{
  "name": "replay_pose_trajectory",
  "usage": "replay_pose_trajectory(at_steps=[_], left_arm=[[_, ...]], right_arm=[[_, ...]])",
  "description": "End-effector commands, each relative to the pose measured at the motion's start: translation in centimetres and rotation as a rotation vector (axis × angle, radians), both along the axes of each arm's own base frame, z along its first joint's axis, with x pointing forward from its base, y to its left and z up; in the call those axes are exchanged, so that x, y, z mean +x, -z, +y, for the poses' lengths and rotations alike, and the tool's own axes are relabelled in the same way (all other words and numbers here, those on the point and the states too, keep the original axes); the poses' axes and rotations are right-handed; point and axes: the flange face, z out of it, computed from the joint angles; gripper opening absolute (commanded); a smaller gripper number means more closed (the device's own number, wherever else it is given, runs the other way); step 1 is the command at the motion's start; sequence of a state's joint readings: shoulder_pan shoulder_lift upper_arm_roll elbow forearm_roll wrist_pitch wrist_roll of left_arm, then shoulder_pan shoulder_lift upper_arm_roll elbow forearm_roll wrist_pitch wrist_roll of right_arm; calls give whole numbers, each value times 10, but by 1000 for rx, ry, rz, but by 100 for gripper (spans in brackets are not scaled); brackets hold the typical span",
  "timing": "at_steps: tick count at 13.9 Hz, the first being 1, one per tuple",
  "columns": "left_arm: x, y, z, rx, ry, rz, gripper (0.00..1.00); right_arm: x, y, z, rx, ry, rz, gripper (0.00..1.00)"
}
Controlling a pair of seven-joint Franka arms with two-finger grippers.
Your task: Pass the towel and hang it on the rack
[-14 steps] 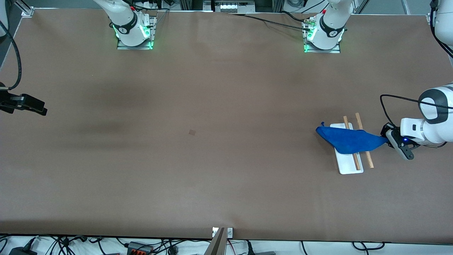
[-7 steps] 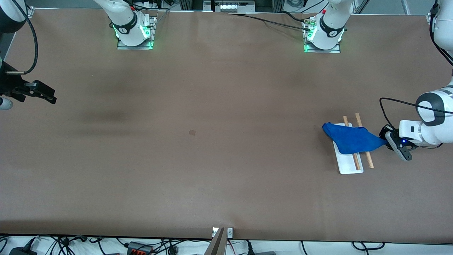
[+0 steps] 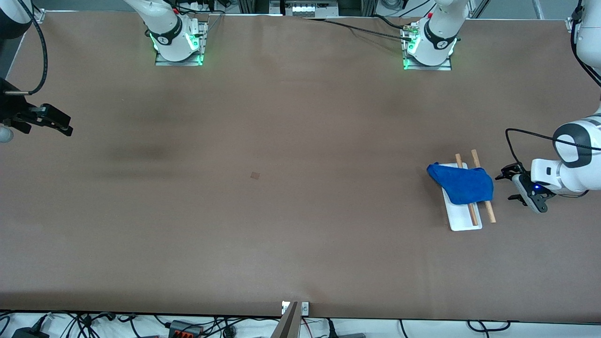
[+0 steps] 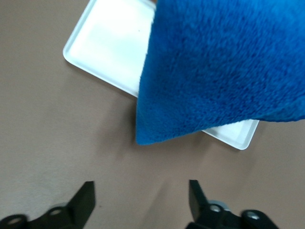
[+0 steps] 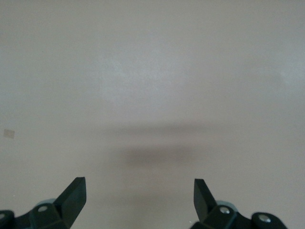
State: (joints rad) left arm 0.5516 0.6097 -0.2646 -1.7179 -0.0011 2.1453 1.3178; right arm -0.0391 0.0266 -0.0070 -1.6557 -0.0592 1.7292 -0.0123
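The royal-blue towel [image 3: 462, 185] lies draped across the two wooden rods [image 3: 489, 211] of the rack, above its white tray base [image 3: 465, 220], near the left arm's end of the table. My left gripper [image 3: 509, 187] is open and empty, just beside the towel's edge, toward the left arm's end. In the left wrist view the towel [image 4: 224, 67] hangs over the tray [image 4: 105, 47], apart from the open gripper [image 4: 141, 191]. My right gripper [image 3: 68, 127] is open and empty over the right arm's end of the table, and the right wrist view shows it [image 5: 139, 188] above bare table.
The brown table top [image 3: 281, 211] stretches wide between the two grippers. A small dark mark [image 3: 255, 175] lies near its middle. The arm bases [image 3: 178, 44] stand along the edge farthest from the front camera.
My left gripper opened and let go of the towel, whose stretched corner fell back onto the rack. The right gripper shifted slightly at its end of the table.
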Motion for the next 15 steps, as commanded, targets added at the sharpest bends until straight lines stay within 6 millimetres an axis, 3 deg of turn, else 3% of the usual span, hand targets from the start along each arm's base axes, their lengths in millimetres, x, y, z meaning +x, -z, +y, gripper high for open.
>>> replay_pose_trajectory(at_steps=[1,7,11,12,15], left_arm=[[13,-42,6,-5,13,27,100],[30,-124,8,17,-144,100,100],[19,-217,1,74,-281,30,100],[14,-231,-2,81,-280,32,100],[12,-245,-17,77,-264,39,100]], right_arm=[[-2,-7,3,18,-20,3,100],[-1,-13,5,16,-66,-6,100],[-2,-12,5,18,-49,-1,100],[-2,-11,5,19,-49,1,100],[-3,-10,3,21,-45,13,100]])
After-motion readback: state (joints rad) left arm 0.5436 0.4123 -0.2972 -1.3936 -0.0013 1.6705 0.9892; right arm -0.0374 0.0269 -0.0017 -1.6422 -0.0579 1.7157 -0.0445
